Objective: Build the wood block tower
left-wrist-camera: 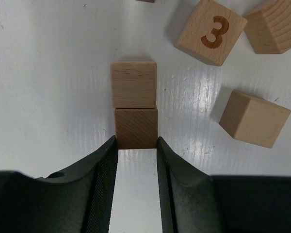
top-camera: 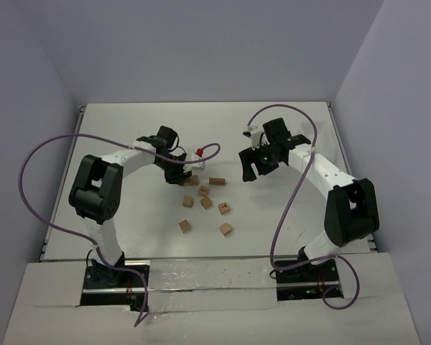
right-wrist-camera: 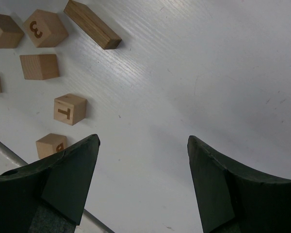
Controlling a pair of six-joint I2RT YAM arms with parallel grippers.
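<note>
Several small tan wood blocks (top-camera: 206, 203) lie loose in the middle of the table, one a long cuboid (top-camera: 217, 182). My left gripper (top-camera: 179, 174) is low at the cluster's far-left end. In the left wrist view its fingertips (left-wrist-camera: 115, 143) press both sides of a plain block (left-wrist-camera: 136, 127), which touches a second plain block (left-wrist-camera: 133, 85) beyond it. A block marked 3 (left-wrist-camera: 211, 31) lies to the right. My right gripper (top-camera: 253, 162) hovers open and empty over bare table, to the right of the blocks (right-wrist-camera: 69, 108). No upright tower shows in any view.
The white table top (top-camera: 287, 215) ends at raised rails on the left and right, with a grey wall behind. Purple cables (top-camera: 36, 154) loop off both arms. A small red part (top-camera: 200, 152) sits by the left wrist.
</note>
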